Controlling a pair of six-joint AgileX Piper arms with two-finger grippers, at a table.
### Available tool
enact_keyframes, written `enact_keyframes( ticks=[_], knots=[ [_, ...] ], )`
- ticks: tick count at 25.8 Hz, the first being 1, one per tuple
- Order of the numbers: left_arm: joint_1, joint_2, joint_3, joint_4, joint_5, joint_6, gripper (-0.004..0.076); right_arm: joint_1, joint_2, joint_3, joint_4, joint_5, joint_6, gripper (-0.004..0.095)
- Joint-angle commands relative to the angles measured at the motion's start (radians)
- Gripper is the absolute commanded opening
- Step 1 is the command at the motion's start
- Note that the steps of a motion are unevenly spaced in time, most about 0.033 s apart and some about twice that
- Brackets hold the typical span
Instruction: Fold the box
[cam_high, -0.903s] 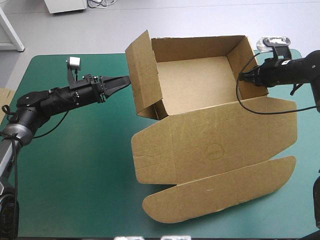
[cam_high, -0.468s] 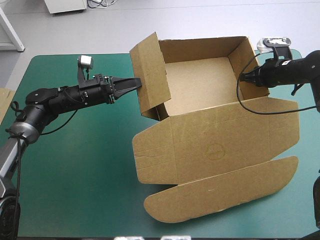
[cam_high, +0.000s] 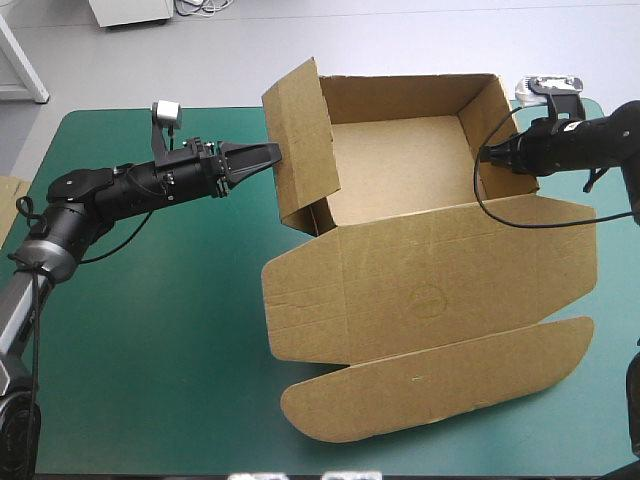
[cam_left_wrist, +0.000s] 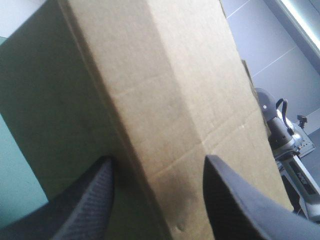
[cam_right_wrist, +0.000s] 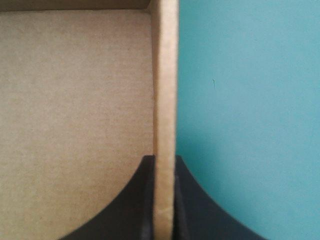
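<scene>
Low in the high view, the brown box (cam_high: 430, 300) has its lid lying flat on the teal-green tabletop (cam_high: 150, 350). Higher up, its tray stands open with walls up. At the left, the left pincer (cam_high: 262, 156) has its black fingers (cam_left_wrist: 95, 200) apart, tips at the leaning left wall. At the upper right, the right pincer (cam_high: 487, 153) is clamped on the right wall.

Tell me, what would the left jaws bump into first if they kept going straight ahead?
The box's raised left wall. The left gripper points straight at it, jaws open, and the tips seem to be touching it already.
</scene>
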Motion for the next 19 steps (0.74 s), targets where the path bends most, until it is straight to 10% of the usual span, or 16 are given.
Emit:
enact_keyframes(
  ticks=[1,19],
  knots=[
    [-0.009,-0.034,-0.062,-0.062,-0.009,-0.014,0.0395,0.015,-0.048,-0.025,0.009,-0.029,0.039,-0.0013],
    [-0.136,0.028,-0.162,0.426,-0.177,-0.264,0.0395,0.141,-0.040,-0.021,-0.169,-0.005,0.180,-0.0013]
  ],
)
